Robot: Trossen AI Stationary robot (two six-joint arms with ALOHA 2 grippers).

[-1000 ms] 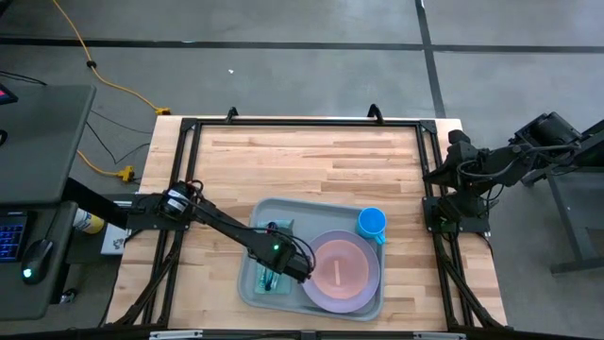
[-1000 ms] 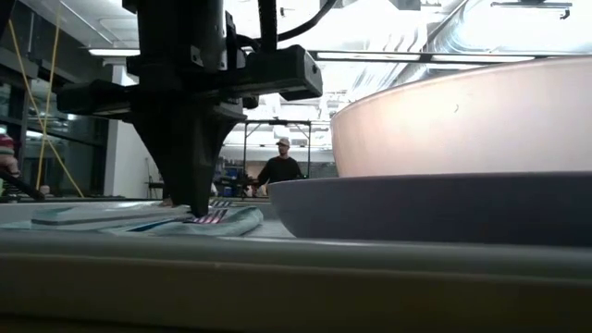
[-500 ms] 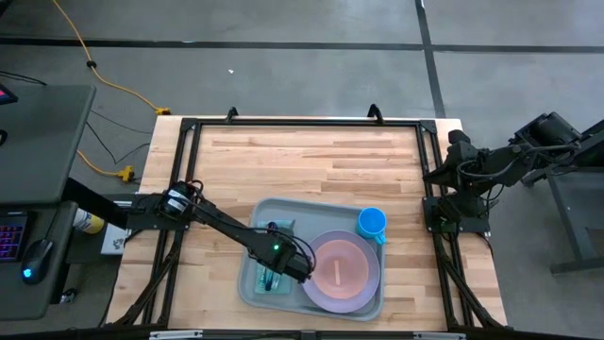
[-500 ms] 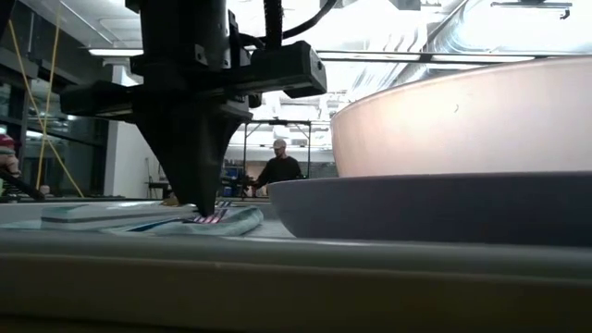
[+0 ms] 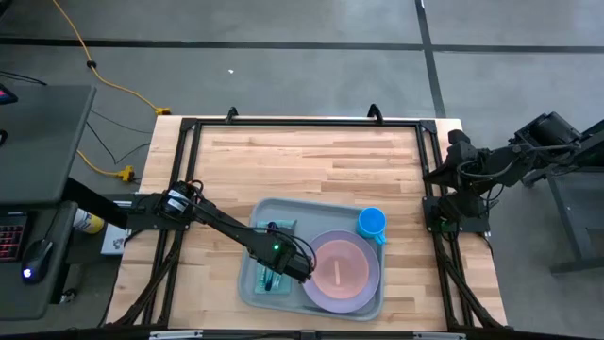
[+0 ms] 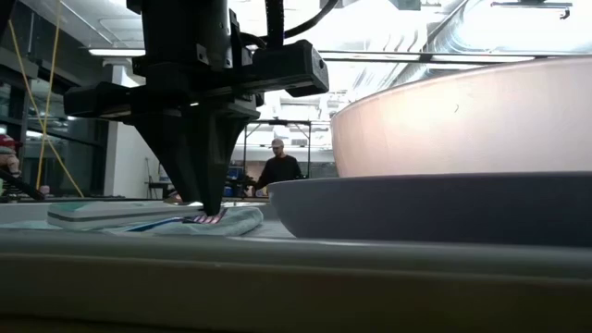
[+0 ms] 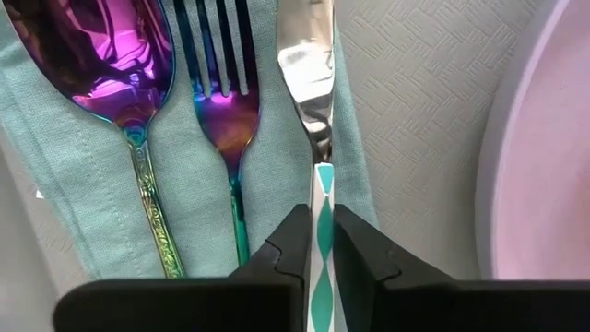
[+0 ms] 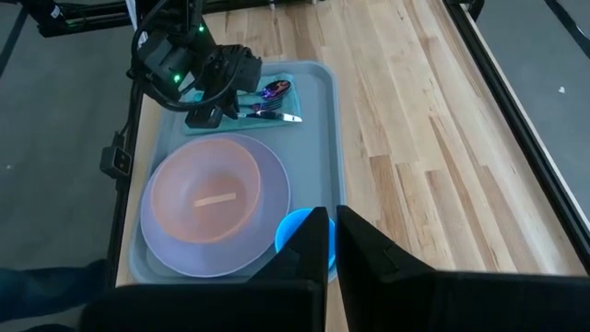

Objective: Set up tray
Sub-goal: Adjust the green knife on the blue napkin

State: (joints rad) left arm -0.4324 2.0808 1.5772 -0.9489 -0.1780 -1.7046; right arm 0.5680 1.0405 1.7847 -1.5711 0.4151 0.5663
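Observation:
The pale grey-green tray (image 5: 304,212) lies on the wooden table. On it are a purple plate (image 5: 366,295) with a pink bowl (image 5: 337,269) in it, and a blue cup (image 5: 372,223). A teal napkin (image 7: 83,184) on the tray's left part carries a spoon (image 7: 101,55), a fork (image 7: 221,92) and a knife (image 7: 309,74), side by side. My left gripper (image 7: 323,249) points down over the napkin, its fingers slightly parted on either side of the knife's patterned handle. My right gripper (image 8: 334,244) is shut, raised off the table's right edge. My left gripper comes from above, pointing down, with one finger (image 7: 293,242) on each long side of the knife's teal-and-white handle (image 7: 323,198), across it. The knife lies flat on the napkin. Whether the fingers touch the handle, I cannot tell.
The plate and bowl (image 6: 462,120) stand close to the right of the napkin. The tray's raised rim (image 6: 277,277) runs along the near side. Bare wood lies on the table's far half (image 5: 311,156). A person stands far off in the room.
My left gripper has stayed in place over the napkin. In the low view its fingertips, closed to a point a second ago, now stand slightly apart. The knife lies on the napkin as before.

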